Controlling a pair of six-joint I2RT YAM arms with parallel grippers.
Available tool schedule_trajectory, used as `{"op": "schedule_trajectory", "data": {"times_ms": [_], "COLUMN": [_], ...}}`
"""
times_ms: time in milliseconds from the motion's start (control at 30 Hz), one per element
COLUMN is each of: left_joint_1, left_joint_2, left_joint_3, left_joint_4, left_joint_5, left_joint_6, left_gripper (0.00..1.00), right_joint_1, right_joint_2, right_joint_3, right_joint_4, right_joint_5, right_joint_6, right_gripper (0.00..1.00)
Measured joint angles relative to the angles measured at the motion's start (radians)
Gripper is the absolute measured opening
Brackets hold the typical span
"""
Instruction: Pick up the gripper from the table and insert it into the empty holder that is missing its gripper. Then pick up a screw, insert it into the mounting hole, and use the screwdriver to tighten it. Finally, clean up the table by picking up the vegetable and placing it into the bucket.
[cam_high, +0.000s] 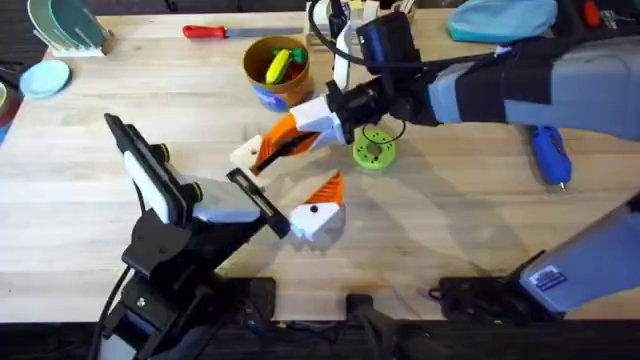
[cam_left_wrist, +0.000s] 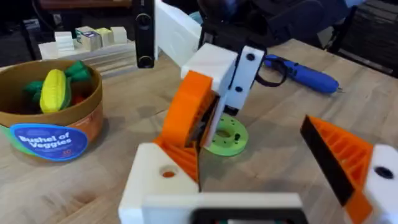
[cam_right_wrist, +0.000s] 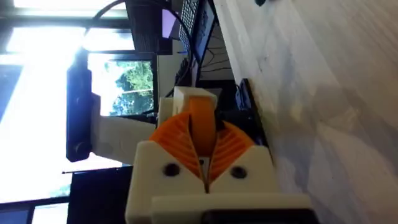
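Even, soft indoor light overhead — window (cam_right_wrist: 56, 74) glare blown out, nearby arm blurred.

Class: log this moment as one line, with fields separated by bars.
left claw open, low over table | right claw shut on left claw's orange fingertip | blue screwdriver lying untouched | bucket holds vegetables

Setting: a robotics lab or test bench is indicated.
Work surface: a light wooden table (cam_high: 80, 210) is used, with two arm bases mounted at its near edge.
Tools: a red-handled screwdriver (cam_high: 205, 32) and a blue powered screwdriver (cam_high: 549, 154) are laid out.
Props: a toy-vegetable bucket (cam_high: 276, 70) and a dish rack (cam_high: 66, 28) are noted.
Surroundings: windows with trees outside (cam_right_wrist: 134, 84) are visible.
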Motion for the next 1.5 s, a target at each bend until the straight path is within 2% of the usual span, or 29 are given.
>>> {"op": "schedule_trajectory", "data": {"times_ms": [367, 633, 767, 1133, 1200, 1300, 1333, 1500], "left_joint_1": [0.0, -0.008, -0.012, -0.013, -0.013, -0.013, -0.013, -0.013], "left_joint_2": [0.0, 0.0, 0.0, 0.0, 0.0, 0.0, 0.0, 0.0], "left_joint_3": [0.0, 0.0, 0.0, 0.0, 0.0, 0.0, 0.0, 0.0], "left_joint_4": [0.0, 0.001, 0.002, 0.002, 0.002, 0.002, 0.002, 0.002], "left_joint_5": [-0.012, -0.008, 0.003, 0.011, 0.011, 0.011, 0.011, 0.033], "left_joint_6": [-0.002, 0.005, 0.013, 0.021, 0.021, 0.021, 0.021, 0.021], "left_gripper": [0.993, 0.993, 0.993, 0.993, 0.993, 0.993, 0.993, 0.993], "right_joint_1": [0.004, 0.01, 0.002, -0.061, -0.065, -0.069, -0.071, -0.114], "right_joint_2": [0.0, 0.009, 0.02, 0.022, 0.022, 0.022, 0.022, 0.02], "right_joint_3": [0.0, 0.0, 0.0, 0.0, 0.0, 0.0, 0.0, 0.0], "right_joint_4": [0.004, 0.003, -0.001, -0.001, -0.001, 0.047, 0.081, 0.25], "right_joint_5": [0.011, 0.013, -0.006, -0.066, -0.075, -0.083, -0.084, -0.067], "right_joint_6": [0.005, 0.01, 0.01, 0.01, 0.01, 0.011, 0.011, 0.01], "right_gripper": [0.017, 0.353, 0.432, 0.51, 0.57, 0.825, 0.873, 0.903]}}
